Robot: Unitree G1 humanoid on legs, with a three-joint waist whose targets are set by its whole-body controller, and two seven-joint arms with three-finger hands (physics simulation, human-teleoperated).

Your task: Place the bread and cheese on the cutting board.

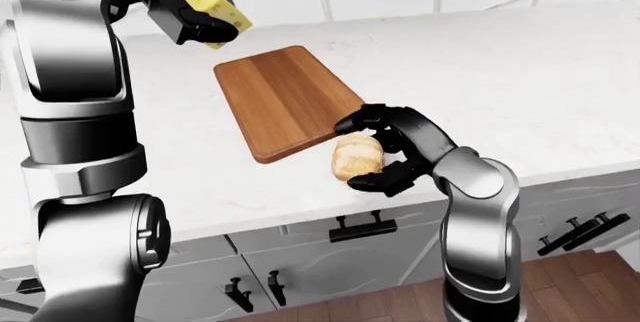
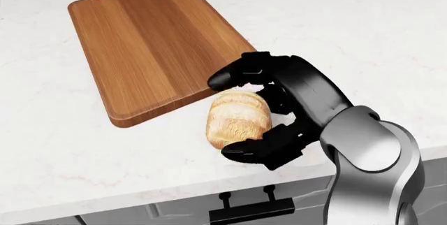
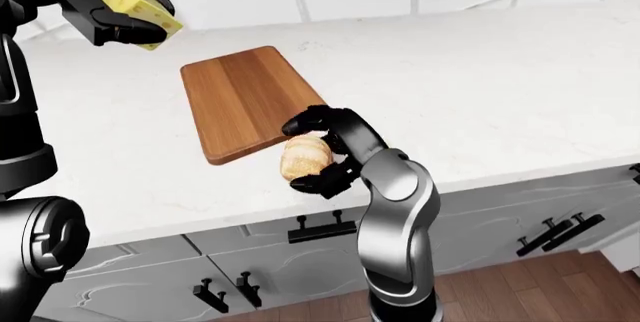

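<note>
Left-eye view: left hand (image 1: 195, 18) raised, fingers clenched on cheese (image 1: 215, 3) above cutting board's (image 1: 285, 97) far corner.
Head view: right hand (image 2: 269, 112) clasps bread (image 2: 237, 117) on counter (image 2: 363, 31), just beside board's near edge; board surface bare.
Right-eye view: open counter rightward

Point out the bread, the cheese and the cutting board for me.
bread (image 2: 237, 116), head view, middle of the crust.
cheese (image 1: 215, 5), left-eye view, its yellow face.
cutting board (image 2: 150, 41), head view, bare middle of the wood.
</note>
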